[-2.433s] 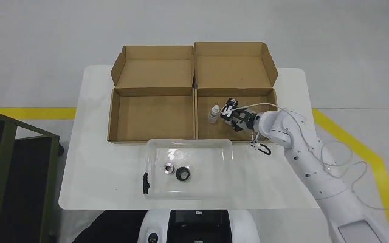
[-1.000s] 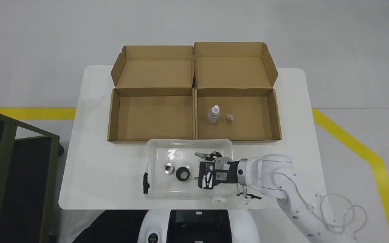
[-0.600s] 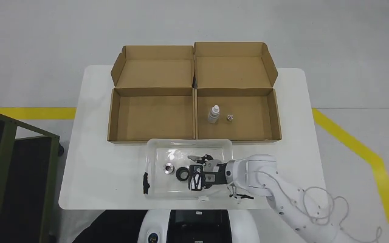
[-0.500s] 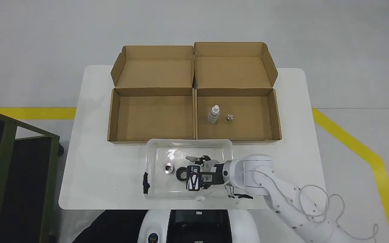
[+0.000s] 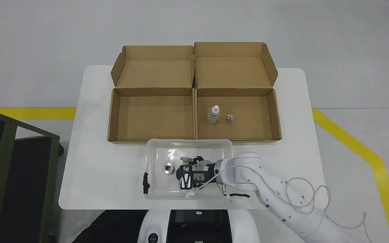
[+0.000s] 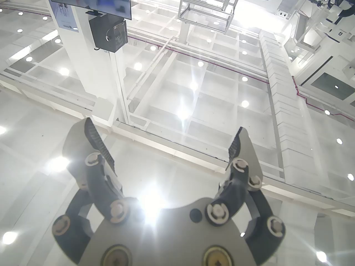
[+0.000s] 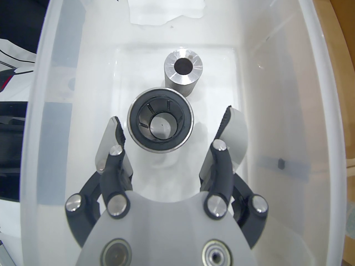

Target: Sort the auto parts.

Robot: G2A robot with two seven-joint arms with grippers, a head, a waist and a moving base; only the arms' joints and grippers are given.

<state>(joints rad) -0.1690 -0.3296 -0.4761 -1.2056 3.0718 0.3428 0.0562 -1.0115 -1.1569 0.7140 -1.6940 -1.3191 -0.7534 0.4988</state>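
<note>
In the right wrist view a black-and-steel ring bearing (image 7: 159,95) stands upright on the floor of a clear plastic bin (image 7: 319,84). My right gripper (image 7: 173,124) is open, one finger on each side of the bearing and neither touching it. A silver metal cylinder (image 7: 183,76) with a centre hole stands just beyond the bearing. From above, my right gripper (image 5: 184,173) is low inside the bin (image 5: 189,143), next to the silver cylinder (image 5: 166,169). My left gripper (image 6: 163,137) is open, holds nothing and points at the ceiling.
Two open cardboard boxes lie behind the bin. The left box (image 5: 152,116) holds nothing. The right box (image 5: 255,118) holds a small white bottle (image 5: 214,113) and a small metal part (image 5: 230,116). A piece of black tape is stuck on the left wall of the bin.
My right arm has left the right box, where the small metal part now lies, come down into the bin and slid left until its open fingers flank the bearing.
</note>
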